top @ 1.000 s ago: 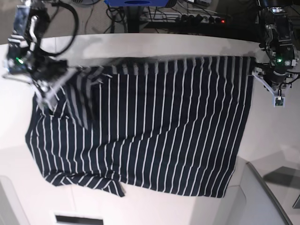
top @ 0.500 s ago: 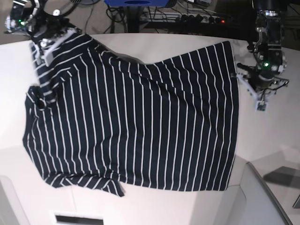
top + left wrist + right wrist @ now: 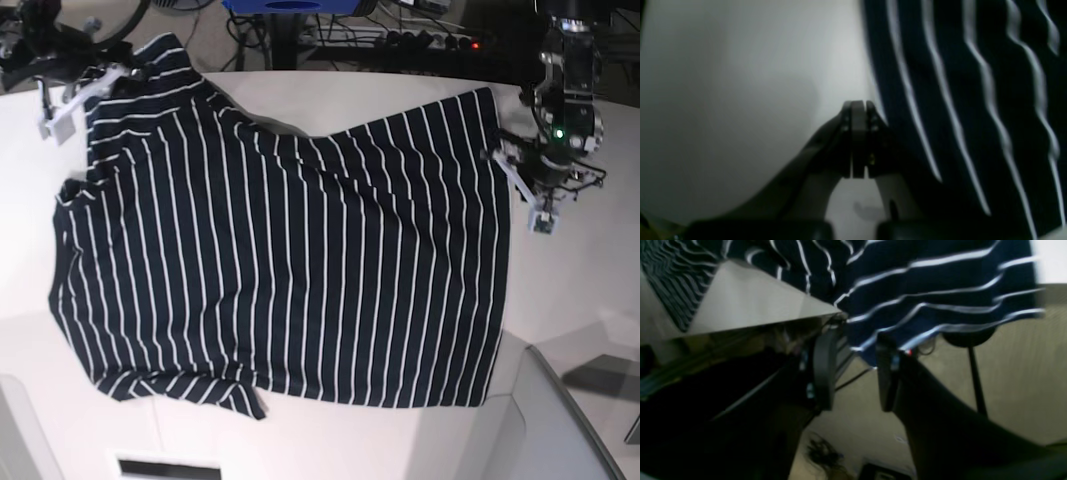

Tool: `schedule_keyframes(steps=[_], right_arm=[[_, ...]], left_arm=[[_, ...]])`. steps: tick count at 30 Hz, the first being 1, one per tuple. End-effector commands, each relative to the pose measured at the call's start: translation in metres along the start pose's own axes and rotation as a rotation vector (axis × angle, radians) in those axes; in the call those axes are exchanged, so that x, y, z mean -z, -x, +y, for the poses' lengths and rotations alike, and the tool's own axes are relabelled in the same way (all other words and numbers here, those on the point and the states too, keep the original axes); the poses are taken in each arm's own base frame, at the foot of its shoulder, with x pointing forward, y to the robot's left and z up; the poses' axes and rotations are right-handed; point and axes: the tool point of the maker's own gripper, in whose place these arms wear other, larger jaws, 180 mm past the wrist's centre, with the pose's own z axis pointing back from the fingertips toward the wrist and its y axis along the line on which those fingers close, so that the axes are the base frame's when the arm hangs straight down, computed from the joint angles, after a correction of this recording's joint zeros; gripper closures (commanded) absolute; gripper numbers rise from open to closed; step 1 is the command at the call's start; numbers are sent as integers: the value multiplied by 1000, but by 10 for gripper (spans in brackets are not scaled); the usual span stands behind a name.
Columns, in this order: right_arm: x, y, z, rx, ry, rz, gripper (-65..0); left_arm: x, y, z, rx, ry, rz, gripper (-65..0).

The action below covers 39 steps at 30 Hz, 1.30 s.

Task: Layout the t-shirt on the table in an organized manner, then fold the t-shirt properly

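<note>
The t-shirt (image 3: 290, 240) is now being seen spread flat across the worktop (image 3: 590, 290), much like a second ago, so layout looks nearly done. Its long axis is running from 9 to 3 o'clock, collar probably toward 9. The right claw (image 3: 853, 370) is parting; the left claw (image 3: 858, 110) is pressed together, seemingly empty.

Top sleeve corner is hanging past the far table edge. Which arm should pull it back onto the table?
Right. The right gripper, jaws parted, sits right at that overhanging corner of the t-shirt. The left gripper, pinched shut, is at the hem, the opposite end.
</note>
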Motion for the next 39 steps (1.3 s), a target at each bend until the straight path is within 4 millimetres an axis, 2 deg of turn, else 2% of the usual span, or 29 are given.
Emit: schedule_keyframes(steps=[1,3,7,9,12,13,16,19,22,25,27,31,33,36,39], right_arm=[[-9,-13,-8,-10,25,-42,-197],[-16,-35,-16,-22,48,-114,-197],[-33,-110,-16,-96,54,-370,-195],[-36,-143,-10,-161,42,-430,-170],[-24,-174,5,-242,6,-413,-17],[-16,-180,8,-244,-11,-395,0],[9,-198,13,-240,-48,-364,-6],[34,-212,13,-257,-64,-344,-3],[62,-217,7,-269,-56,-296,-3],[85,-216,-17,-237,-19,-249,-3],[96,-214,-36,-208,13,-230,-3],[107,-210,-70,-181,75,-223,-2],[109,-212,-77,-187,92,-243,-2],[109,-216,-81,-197,104,-265,-2],[108,-218,-77,-206,98,-275,-2]], left_arm=[[-6,-7,8,14,-20,-30,0],[-12,0,0,17,-2,-26,0],[-16,29,-34,89,75,32,0],[-16,42,-44,96,99,61,0],[-12,56,-47,92,106,93,0],[-10,58,-47,88,107,85,0],[-2,70,-46,76,108,79,0],[10,87,-42,67,102,124,0],[19,101,-32,52,85,156,0],[19,101,-14,80,59,156,0],[19,101,-9,88,53,158,0],[18,102,-2,99,43,163,0],[18,102,-1,102,41,163,0],[18,102,3,109,35,163,0],[15,85,2,112,35,118,0]])
